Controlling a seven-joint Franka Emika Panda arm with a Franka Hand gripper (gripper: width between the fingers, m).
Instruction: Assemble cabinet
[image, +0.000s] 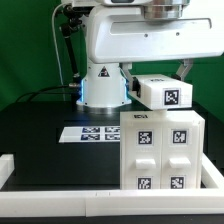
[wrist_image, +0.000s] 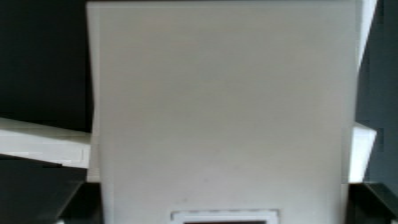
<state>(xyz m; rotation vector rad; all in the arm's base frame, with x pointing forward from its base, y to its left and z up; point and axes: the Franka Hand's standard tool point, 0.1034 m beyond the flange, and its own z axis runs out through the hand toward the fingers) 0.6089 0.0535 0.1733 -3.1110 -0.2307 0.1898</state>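
Note:
The cabinet (image: 160, 152) is a large white box standing at the exterior view's right front, with several black-and-white tags on its front face. My gripper (image: 158, 78) hangs just above it and is shut on a smaller white tagged block (image: 165, 94). The block sits tilted over the cabinet's top; I cannot tell whether they touch. In the wrist view the block (wrist_image: 217, 110) fills the middle between the gripper's (wrist_image: 217, 195) dark fingers, with a tag edge showing at its near end. The fingertips show at the block's two sides.
The marker board (image: 88, 132) lies flat on the black table left of the cabinet. The arm's white base (image: 100, 85) stands behind it. A white rail (image: 70, 200) borders the table's front and left. A white edge (wrist_image: 39, 142) shows beside the block.

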